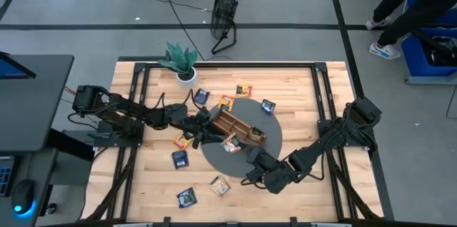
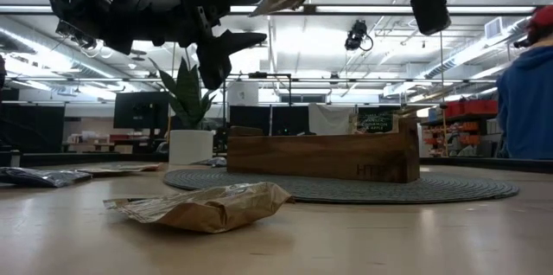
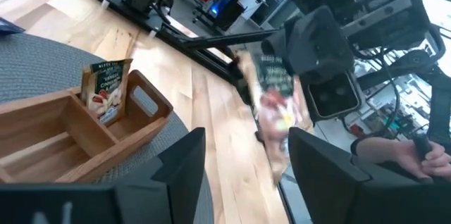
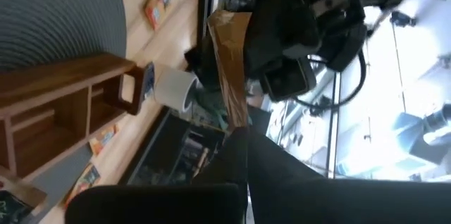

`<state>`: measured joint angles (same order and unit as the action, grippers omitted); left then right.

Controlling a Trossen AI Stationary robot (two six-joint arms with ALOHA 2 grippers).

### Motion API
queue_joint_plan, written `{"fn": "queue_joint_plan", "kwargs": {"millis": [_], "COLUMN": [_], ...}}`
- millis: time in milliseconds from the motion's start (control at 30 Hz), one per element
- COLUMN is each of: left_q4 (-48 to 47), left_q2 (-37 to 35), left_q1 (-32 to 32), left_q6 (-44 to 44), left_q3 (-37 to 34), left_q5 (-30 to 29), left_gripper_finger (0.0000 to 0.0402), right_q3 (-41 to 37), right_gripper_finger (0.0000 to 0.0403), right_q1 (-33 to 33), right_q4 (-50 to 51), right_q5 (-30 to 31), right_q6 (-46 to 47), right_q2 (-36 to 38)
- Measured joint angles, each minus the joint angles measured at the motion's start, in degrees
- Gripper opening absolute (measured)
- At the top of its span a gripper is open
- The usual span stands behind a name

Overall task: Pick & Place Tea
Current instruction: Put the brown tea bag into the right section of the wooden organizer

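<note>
At the left, the left gripper (image 1: 201, 128) is held above the near end of the wooden tray (image 1: 232, 121) with its fingers spread and nothing between them. Just beside it, in the air over the grey mat (image 1: 214, 157), a pale beige tea sachet (image 4: 229, 69) is pinched by one edge in the right gripper (image 4: 239, 139), whose fingers are pressed together on it; the packet stands out from the fingertips toward the left gripper.

One sachet (image 3: 106, 90) is seen standing in the tray's end compartment; the neighbouring compartments seen from the left wrist are bare. The loose sachets (image 1: 179, 158) are scattered flat on the table around the mat, and another beige one lies near the table's front edge.

The step in hand is judged to be handing the held sachet from the right gripper to the left gripper. To do it well, the open left fingers should close on the packet before the right gripper lets go. The sachet should then be brought edge-down over a free compartment, lined up with the dividers, and lowered inside the walls before the pinch is released; a release from high up is likely to leave it tipped across a divider.
</note>
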<state>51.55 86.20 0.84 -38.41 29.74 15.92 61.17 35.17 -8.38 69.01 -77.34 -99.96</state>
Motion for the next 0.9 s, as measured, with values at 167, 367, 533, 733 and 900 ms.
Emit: {"fn": "queue_joint_plan", "kwargs": {"millis": [167,367,533,733,900], "left_q4": [0.1,0.0,0.0,0.2,-1.9], "left_q2": [0.0,0.0,0.0,0.0,0.0], "left_q1": [0.7,1.3,1.8,2.0,2.0], "left_q6": [0.1,1.6,1.6,3.2,6.7], "left_q3": [0.0,0.0,0.0,0.0,0.2], "left_q5": [-0.2,-0.1,0.3,0.1,-2.7], "left_gripper_finger": [0.0193,0.0155,0.0078,0.0014,0.0014], "right_q3": [0.0,0.0,0.0,0.0,0.0], "right_gripper_finger": [0.0,0.0,0.0,0.0,0.0021], "right_q1": [-1.9,-3.2,-3.5,-4.0,-3.4], "right_q4": [0.0,-0.2,-1.1,-1.0,-0.8], "right_q5": [0.2,-1.7,-1.8,-1.8,1.8], "right_q6": [-0.3,-0.6,-0.6,1.4,6.2], "right_q2": [0.0,0.0,0.0,0.0,0.3]}}
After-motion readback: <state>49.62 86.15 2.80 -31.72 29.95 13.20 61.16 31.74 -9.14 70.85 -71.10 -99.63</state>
